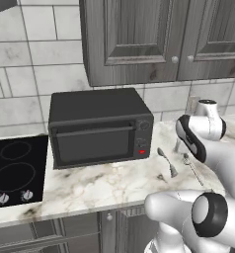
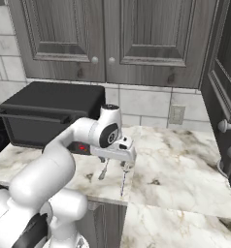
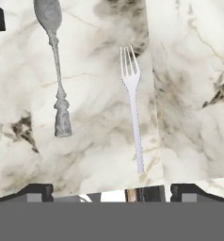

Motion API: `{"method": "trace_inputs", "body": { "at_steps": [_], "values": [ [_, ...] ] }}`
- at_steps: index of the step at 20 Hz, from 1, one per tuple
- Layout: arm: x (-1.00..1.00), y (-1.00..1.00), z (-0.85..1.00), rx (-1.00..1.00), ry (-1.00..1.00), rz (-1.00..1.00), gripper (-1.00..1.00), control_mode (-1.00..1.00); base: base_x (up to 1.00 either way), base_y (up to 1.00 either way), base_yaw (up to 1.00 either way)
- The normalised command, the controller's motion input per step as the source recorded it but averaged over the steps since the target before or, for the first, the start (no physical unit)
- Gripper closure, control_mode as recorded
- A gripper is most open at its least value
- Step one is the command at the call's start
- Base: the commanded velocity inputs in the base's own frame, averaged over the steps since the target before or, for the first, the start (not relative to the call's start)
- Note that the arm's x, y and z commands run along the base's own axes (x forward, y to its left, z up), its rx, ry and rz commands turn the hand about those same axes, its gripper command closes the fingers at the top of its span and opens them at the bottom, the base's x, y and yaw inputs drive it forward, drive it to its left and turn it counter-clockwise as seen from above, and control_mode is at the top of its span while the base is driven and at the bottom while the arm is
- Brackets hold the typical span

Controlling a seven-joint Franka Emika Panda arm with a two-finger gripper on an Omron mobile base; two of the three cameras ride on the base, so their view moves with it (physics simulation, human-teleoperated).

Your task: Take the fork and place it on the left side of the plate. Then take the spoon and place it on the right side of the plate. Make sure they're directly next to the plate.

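Hovering over the marble counter (image 3: 189, 70), the tool (image 3: 111, 190) looks straight down at the cutlery. At the upper left of the hand view lies the spoon (image 3: 55, 70), bowl toward the top edge; right of it, near the centre, lies the fork (image 3: 132, 108), tines up, handle running down toward the fingertips (image 3: 38, 190). To take the fork well, I'd centre the jaws across its thin handle and descend squarely (a flat, slim thing slips easily), keeping clear of the spoon. The jaws stand wide apart, holding and touching nothing.
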Motion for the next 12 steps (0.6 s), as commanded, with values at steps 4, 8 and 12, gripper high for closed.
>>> {"method": "trace_inputs", "body": {
  "at_steps": [4, 8, 12],
  "values": [
    [0.0, -0.25, -0.56, 0.0, 0.0, 0.0, -1.0, -1.0, 0.0, 0.0, 0.0],
    [0.0, -0.05, -0.43, 0.0, 0.0, 0.0, -1.0, -1.0, 0.0, 0.0, 0.0],
    [0.01, -0.02, -0.09, 0.0, 0.01, 0.0, -1.0, -1.0, 0.0, 0.0, 0.0]
  ]
}}
